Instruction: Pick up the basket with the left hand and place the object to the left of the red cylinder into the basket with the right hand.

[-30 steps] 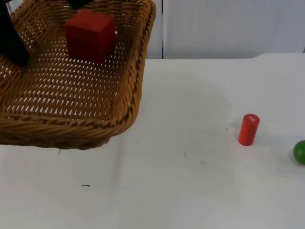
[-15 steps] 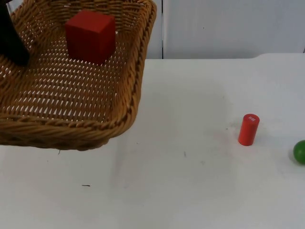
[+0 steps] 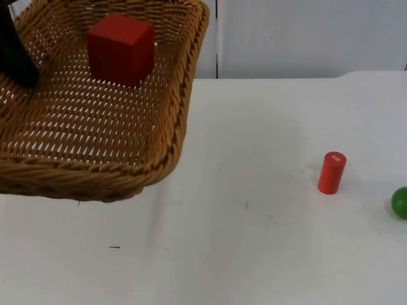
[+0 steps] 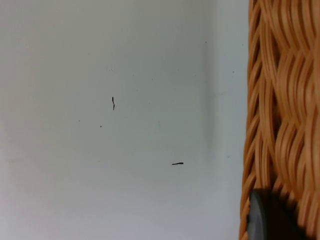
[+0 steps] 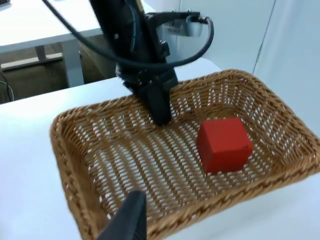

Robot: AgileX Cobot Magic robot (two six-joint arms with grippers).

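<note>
Though the task still names a pick, the red cube (image 3: pixel 121 48) already sits inside the basket (image 3: pixel 95 175), resting flat on the woven floor toward the far wall, so the placing step looks done. The left hand (image 5: pixel 161 116) is clenched on the basket's rim at its far-left side and holds it raised above the table (image 3: pixel 254 241); in the left wrist view a black fingertip (image 4: pixel 267 217) presses against the wicker. The right hand (image 5: pixel 127 225) hangs above and just outside the near rim of the basket, looking down into it; whether it is released or clenched cannot be told. From the right hand the cube lies forward and across the basket, with the left arm beyond it, so any retreat probably runs back away from the rim. The cube has no long axis to speak of. The red cylinder (image 3: pixel 331 172) stands upright well to the right of the basket, a small pale mark on its top face, too small to read. A green ball (image 3: pixel 400 202) lies just beyond it.
</note>
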